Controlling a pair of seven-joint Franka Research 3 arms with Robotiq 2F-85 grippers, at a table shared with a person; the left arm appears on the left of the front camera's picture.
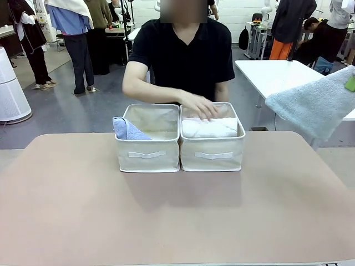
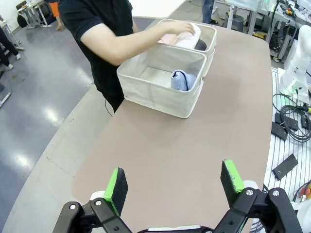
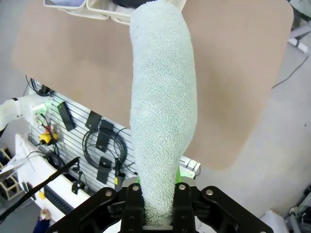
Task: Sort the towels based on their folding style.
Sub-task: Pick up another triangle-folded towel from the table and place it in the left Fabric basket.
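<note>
Right wrist view, towel (image 3: pixel 163 97) clamped in rt gripper (image 3: pixel 158 189)

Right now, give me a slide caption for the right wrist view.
Right gripper shut on the grey-green towel, table and beige bins beyond.

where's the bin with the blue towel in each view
front view: the left bin of the pair, mid table, blue towel at its left wall
left wrist view: upper middle, the nearer bin, blue towel in its right corner
right wrist view: top left edge, cut by the frame, left of the grey-green towel
shared landmark: the tan table it stands on
</note>
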